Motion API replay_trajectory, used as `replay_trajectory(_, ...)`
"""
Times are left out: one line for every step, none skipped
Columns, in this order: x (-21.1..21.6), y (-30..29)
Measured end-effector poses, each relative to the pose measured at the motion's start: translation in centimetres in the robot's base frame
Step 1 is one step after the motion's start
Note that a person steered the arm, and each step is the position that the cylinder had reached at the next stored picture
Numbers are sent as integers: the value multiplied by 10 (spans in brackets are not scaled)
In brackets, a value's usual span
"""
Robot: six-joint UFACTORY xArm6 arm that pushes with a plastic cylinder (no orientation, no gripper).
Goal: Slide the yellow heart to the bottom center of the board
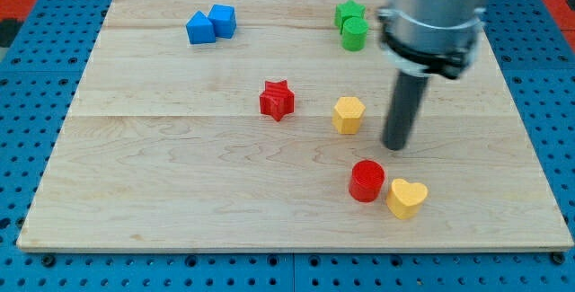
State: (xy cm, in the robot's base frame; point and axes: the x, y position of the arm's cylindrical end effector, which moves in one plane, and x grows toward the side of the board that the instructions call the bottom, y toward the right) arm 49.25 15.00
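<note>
1. While the rod hangs over the wooden board (180,193), my tip (396,146) sits on the view's right half, touching no block. It is a bare rod end with nothing to open or close, and it has hold of nothing.
2. Below my tip, a shade to the view's right, lies the yellow heart (407,198), near the board's bottom edge and right of centre.
3. Right against the heart's left side is the red cylinder (367,181), down and to the left of my tip; the two look to be touching.
4. Just to the left of my tip and a little higher sits the yellow hexagon (349,114), close but apart.
5. Further left, there's the red star (277,100), standing alone.
6. Up and to the left of my tip, beside the arm's housing, the green star (349,12) and green cylinder (355,33) huddle together.
7. Far off at the top left, the blue triangular block (200,29) and blue cube (222,20) sit side by side.
</note>
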Motion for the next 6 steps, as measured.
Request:
replay_trajectory(27,46)
replay_trajectory(76,46)
replay_trajectory(74,-13)
replay_trajectory(56,-108)
replay_trajectory(37,-176)
replay_trajectory(53,-149)
